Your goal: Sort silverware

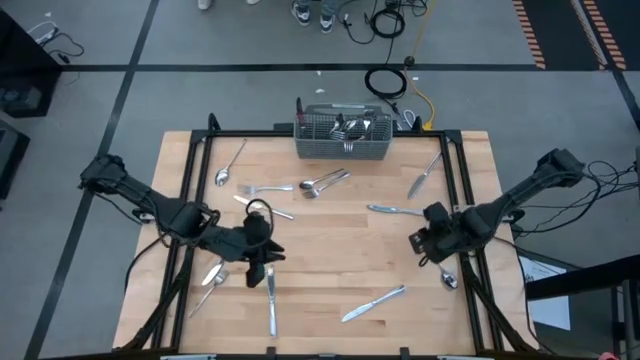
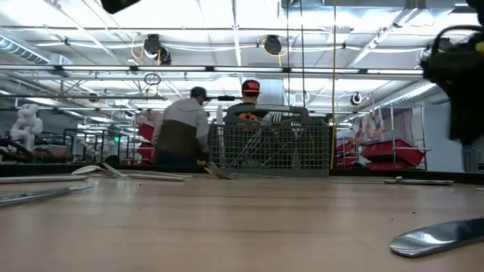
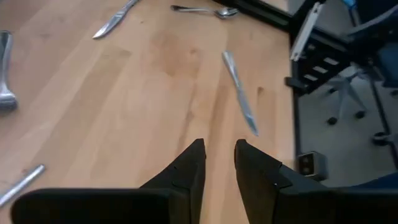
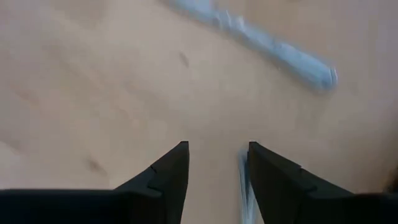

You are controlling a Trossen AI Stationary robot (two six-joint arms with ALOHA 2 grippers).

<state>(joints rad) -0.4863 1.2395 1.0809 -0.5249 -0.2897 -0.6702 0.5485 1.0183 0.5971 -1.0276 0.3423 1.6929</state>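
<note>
Silverware lies scattered on the wooden table (image 1: pixel 330 250): spoons and a fork (image 1: pixel 325 182) near the far edge, knives (image 1: pixel 425 175) (image 1: pixel 372 303) (image 1: pixel 270 300), and a spoon (image 1: pixel 447 278) at the right. My left gripper (image 1: pixel 262 262) (image 3: pixel 219 152) hovers open over the near left. It slants down toward a knife (image 3: pixel 239 99) farther off. My right gripper (image 1: pixel 425 245) (image 4: pixel 214 162) points down, open, low over the table's right. A slim silver piece (image 4: pixel 244 183) shows between its fingers, and a blurred handle (image 4: pixel 280 53) lies beyond. My right gripper has the slim silver piece (image 4: pixel 244 186) close to the inner side of one finger (image 4: pixel 273 180). That finger does not touch it. The other finger stands clear of it.
A grey wire-mesh basket (image 1: pixel 343 133) (image 2: pixel 268 147) holding several pieces stands at the far edge's middle. Black frame rails (image 1: pixel 462 190) run along the table's sides. People (image 2: pixel 185 125) stand in the room behind the basket. Bare wood lies at the table's centre.
</note>
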